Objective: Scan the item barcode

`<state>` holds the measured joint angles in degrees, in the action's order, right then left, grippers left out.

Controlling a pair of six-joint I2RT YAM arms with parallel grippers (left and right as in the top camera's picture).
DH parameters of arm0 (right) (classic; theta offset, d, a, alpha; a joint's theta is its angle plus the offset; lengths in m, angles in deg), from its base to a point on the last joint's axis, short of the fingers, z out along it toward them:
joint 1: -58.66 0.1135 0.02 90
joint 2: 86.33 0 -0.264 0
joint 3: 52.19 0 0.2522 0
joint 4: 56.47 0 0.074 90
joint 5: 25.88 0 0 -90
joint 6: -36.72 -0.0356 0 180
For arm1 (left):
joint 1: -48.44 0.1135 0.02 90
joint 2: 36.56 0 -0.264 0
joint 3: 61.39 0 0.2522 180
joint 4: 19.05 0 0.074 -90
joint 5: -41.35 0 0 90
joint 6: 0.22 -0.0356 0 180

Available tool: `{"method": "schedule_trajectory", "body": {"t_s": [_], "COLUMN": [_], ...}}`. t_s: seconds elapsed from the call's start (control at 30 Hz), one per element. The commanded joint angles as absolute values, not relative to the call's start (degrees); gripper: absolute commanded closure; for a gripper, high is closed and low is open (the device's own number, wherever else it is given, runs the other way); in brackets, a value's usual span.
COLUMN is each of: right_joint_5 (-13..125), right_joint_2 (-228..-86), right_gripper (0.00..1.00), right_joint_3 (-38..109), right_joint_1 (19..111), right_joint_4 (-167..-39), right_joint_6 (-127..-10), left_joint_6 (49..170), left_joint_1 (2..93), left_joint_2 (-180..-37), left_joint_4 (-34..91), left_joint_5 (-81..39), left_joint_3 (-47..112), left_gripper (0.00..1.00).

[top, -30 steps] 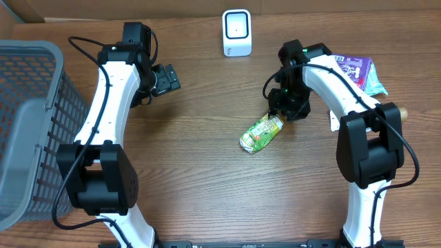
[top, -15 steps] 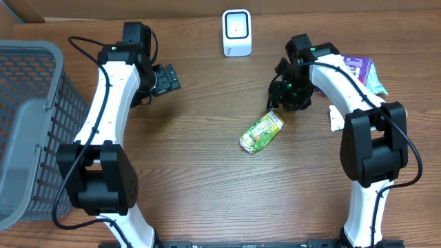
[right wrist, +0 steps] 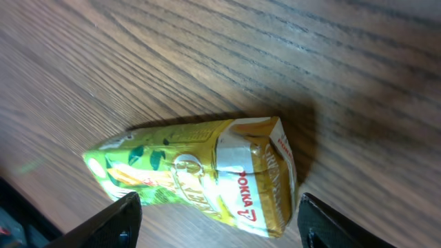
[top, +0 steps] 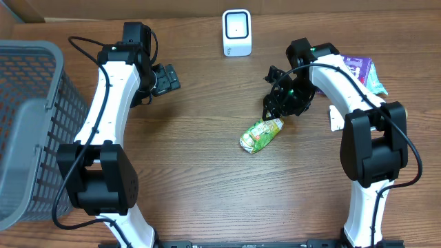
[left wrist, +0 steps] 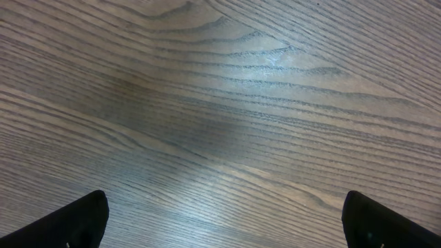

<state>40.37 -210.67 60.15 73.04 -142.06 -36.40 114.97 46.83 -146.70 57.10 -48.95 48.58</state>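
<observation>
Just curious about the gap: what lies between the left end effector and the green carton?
Nothing but bare wooden table lies between the left end effector and the green carton, as the overhead view shows.

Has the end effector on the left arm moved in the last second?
No. The left end effector sits open at the same spot, just as far from the white barcode scanner as before.
</observation>
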Motion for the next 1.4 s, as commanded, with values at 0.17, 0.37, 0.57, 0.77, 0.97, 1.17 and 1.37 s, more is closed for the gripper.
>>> {"method": "schedule_trajectory", "body": {"t_s": [0.17,0.37,0.57,0.77,0.97,1.17,1.37], "right_joint_5": [41.1,40.9,40.0,35.3,41.8,46.6,49.7], "right_joint_2": [-209.8,-209.8,-209.8,-209.4,-205.0,-199.3,-197.0], "right_gripper": [0.25,0.71,0.96,0.96,0.96,0.96,0.96], "right_joint_3": [53.6,53.3,53.4,56.5,58.3,58.3,58.3], "right_joint_1": [73.4,73.3,73.1,72.7,71.5,70.3,70.3], "right_joint_4": [-133.6,-130.0,-130.1,-132.2,-129.5,-129.5,-136.0], "right_joint_6": [-30.3,-32.7,-37.3,-42.4,-57.2,-64.9,-65.8], "left_joint_6": [115.5,115.5,115.5,115.5,115.5,115.5,115.5], "left_joint_1": [46.9,46.9,46.9,46.9,46.9,46.9,46.9], "left_joint_2": [-146.0,-146.0,-146.0,-146.0,-146.0,-146.0,-146.0], "left_joint_4": [57.1,57.1,57.1,57.1,57.1,57.1,57.1], "left_joint_5": [-49.7,-49.7,-49.7,-49.7,-49.7,-49.7,-49.7], "left_joint_3": [48.9,48.9,48.9,48.9,48.9,48.9,48.9], "left_gripper": [0.0,0.0,0.0,0.0,0.0,0.0,0.0]}}
